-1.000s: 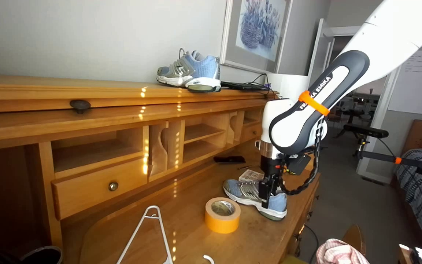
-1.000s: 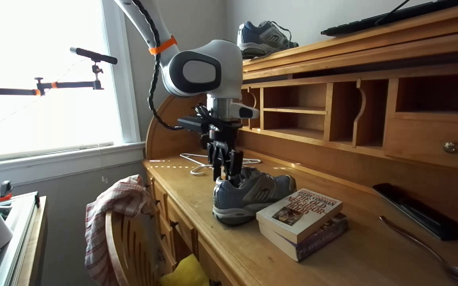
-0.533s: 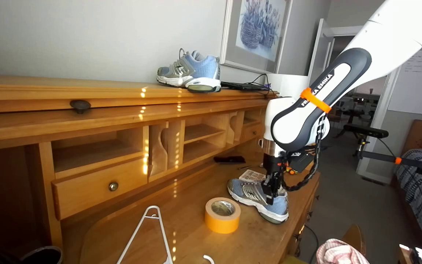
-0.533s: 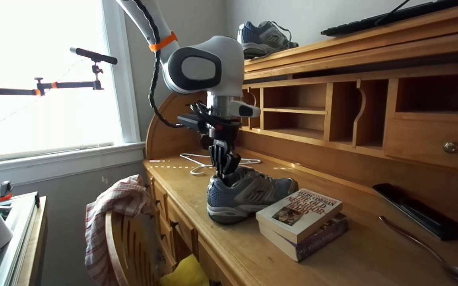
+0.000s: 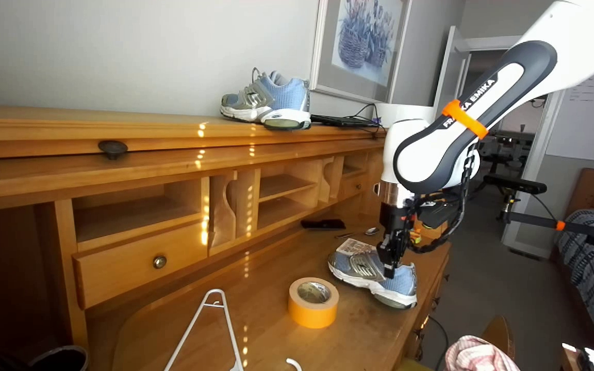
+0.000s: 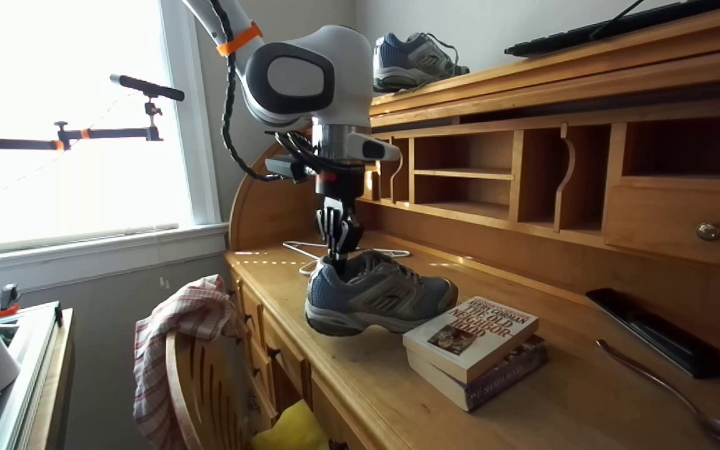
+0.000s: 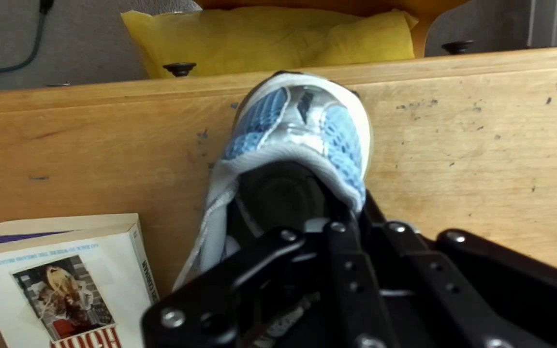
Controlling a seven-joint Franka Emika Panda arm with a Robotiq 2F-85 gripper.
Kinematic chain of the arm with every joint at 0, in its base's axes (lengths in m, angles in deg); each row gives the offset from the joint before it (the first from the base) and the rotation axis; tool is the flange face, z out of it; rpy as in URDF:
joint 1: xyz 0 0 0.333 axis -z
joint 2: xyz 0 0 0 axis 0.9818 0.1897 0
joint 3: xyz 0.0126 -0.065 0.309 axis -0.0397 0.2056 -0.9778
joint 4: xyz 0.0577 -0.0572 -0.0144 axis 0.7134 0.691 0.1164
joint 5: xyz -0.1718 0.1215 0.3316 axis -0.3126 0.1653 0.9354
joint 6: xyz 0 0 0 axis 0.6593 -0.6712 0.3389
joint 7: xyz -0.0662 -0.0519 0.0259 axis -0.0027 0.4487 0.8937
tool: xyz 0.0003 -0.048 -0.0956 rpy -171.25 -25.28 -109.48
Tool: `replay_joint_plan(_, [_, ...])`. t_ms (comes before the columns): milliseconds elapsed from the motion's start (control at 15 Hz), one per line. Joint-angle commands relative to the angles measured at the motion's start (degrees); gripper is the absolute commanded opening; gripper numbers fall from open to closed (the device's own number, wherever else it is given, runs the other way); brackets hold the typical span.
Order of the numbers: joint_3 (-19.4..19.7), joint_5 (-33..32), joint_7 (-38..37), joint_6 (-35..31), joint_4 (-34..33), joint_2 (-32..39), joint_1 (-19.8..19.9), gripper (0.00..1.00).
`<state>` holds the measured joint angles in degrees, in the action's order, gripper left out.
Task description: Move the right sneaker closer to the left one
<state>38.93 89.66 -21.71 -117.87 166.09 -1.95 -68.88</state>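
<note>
The sneaker [image 6: 382, 297] looks light and hard to damage, its mesh soft above a stiffer sole, so the collar [image 7: 341, 188] should make a good hold, though a pinch this near the heel may let the toe droop. The end effector [image 6: 337, 257] grips the collar's side wall; the sneaker is on or just above the surface [image 7: 476, 154], unclear which, and the other shoe [image 6: 416, 62] sits up on the hutch [image 5: 121, 113]. Compared with a second ago, the jaws are together rather than apart and the sneaker is farther from the tape [image 5: 313, 315].
</note>
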Motion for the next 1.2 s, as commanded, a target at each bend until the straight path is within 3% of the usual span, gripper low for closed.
replay_joint_plan(0, [0.7,-0.8,-2.0,1.5,3.3,-5.5,-1.1,0.02])
replay_joint_plan(400, [0.8,-6.4,-6.5,3.7,5.9,-12.8,-2.2,0.02])
replay_joint_plan(800, [-1.2,-13.8,-10.6,14.7,6.6,-22.4,-3.3,0.02])
replay_joint_plan(1133, [-3.0,-16.9,-9.7,22.2,5.4,-29.6,-3.9,0.02])
